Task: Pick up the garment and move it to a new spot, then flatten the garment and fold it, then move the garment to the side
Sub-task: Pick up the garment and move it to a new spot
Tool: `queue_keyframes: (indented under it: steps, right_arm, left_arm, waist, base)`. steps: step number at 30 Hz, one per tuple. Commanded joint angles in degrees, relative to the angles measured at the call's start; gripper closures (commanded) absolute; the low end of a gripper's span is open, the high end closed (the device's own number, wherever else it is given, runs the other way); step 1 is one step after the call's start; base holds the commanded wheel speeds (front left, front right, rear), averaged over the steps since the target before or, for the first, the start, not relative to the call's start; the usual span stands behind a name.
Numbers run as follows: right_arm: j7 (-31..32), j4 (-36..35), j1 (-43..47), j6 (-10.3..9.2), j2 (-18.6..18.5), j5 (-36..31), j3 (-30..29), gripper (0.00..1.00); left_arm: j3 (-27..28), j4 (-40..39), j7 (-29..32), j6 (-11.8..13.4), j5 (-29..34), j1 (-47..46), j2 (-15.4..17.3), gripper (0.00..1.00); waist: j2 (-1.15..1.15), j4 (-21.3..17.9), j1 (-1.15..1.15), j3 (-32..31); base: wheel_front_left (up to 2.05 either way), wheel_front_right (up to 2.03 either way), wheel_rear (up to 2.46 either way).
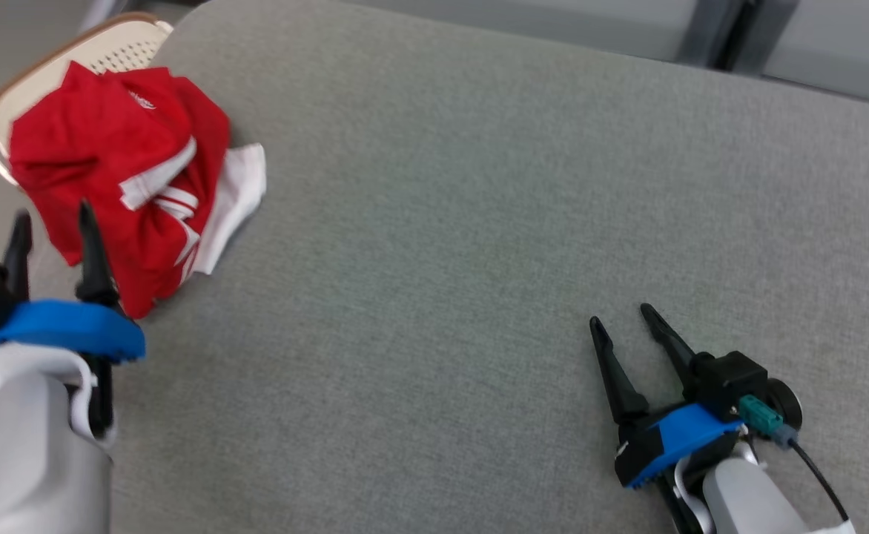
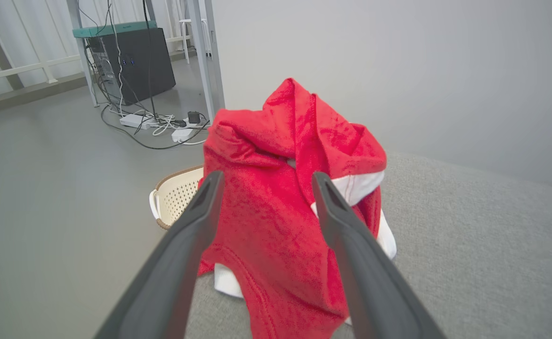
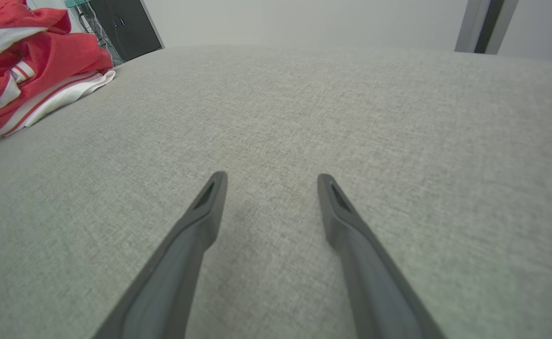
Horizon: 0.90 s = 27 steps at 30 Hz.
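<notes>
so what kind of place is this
Likely a lab or test room, not a home: a computer tower and loose cables on a bare grey floor, and a grey fabric-covered table with a crumpled red garment at its edge.

Left gripper [image 1: 53, 215], right gripper [image 1: 621, 313] agape
</notes>
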Motion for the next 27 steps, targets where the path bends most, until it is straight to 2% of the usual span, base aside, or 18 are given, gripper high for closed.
queue_keyframes:
  steps: [1, 8, 11, 16, 19, 20, 21, 22, 23, 27]
  right_arm:
    - [-0.2, 0.3, -0.6, 0.0, -0.6, 0.3, 0.0, 0.0]
    - [0.2, 2.1, -2.0, -0.05, -2.0, 1.7, 0.9, 0.0]
    - [0.4, 3.5, -2.3, -0.09, -2.5, 2.5, 1.0, 0.0]
    - [0.6, 5.3, -3.2, -0.14, -2.9, 3.5, 1.2, 0.0]
    - [0.6, 6.4, -3.9, -0.29, -2.8, 4.2, 1.9, 0.0]
    - [0.7, 6.6, -4.2, -0.29, -2.8, 4.4, 2.1, 0.0]
    - [0.7, 6.8, -4.6, -0.3, -2.7, 4.7, 2.2, 0.0]
    - [0.7, 7.0, -4.9, -0.3, -2.7, 5.0, 2.4, 0.0]
    - [0.7, 7.2, -5.1, -0.3, -2.6, 5.4, 2.5, 0.0]
    - [0.7, 7.5, -5.6, -0.31, -2.2, 6.3, 3.6, 0.0]
  left_arm:
    - [-0.5, 0.4, -0.3, -0.4, -0.6, -1.4, 0.6, 0.0]
    - [-3.8, 8.2, -0.3, -0.3, -2.6, -13.6, 8.5, 0.0]
    - [-3.6, 14.3, 2.9, -0.3, -3.6, -18.5, 10.6, 0.0]
    - [-4.6, 20.5, 6.7, -0.3, -4.0, -21.2, 11.5, 0.0]
    - [-4.7, 23.9, 8.1, -0.3, -5.0, -20.8, 10.4, 0.0]
    - [-4.5, 25.0, 8.6, -0.3, -5.6, -20.7, 10.1, 0.15]
    - [-4.3, 26.1, 9.2, -0.3, -6.1, -20.5, 9.8, 0.49]
    - [-4.2, 27.1, 9.8, -0.3, -6.5, -20.3, 9.6, 0.77]
    - [-4.2, 27.8, 10.1, -0.3, -7.0, -20.2, 9.5, 1.0]
    - [-4.8, 29.1, 9.5, -0.3, -8.3, -20.1, 9.2, 1.0]
  waist:
    - [0.0, -0.1, -0.01, 0.7]
    - [0.0, -3.4, -0.01, 5.5]
    - [0.0, -5.2, -0.01, 7.5]
    - [0.0, -7.1, -0.01, 9.5]
    - [0.0, -8.1, -0.01, 10.2]
    - [0.0, -8.4, -0.01, 10.3]
    - [0.0, -8.7, -0.01, 10.5]
    - [0.0, -8.9, -0.01, 10.4]
    - [0.0, -9.2, -0.01, 10.4]
    - [0.0, -10.0, -0.01, 9.5]
  base:
    - [0.0, 0.0, 0.0]
    - [0.0, 0.0, 0.0]
    - [0.0, 0.0, 0.0]
    - [0.0, 0.0, 0.0]
    - [0.0, 0.0, 0.0]
    - [0.0, 0.0, 0.0]
    - [0.0, 0.0, 0.0]
    - [0.0, 0.0, 0.0]
    - [0.0, 0.0, 0.0]
    - [0.0, 0.0, 0.0]
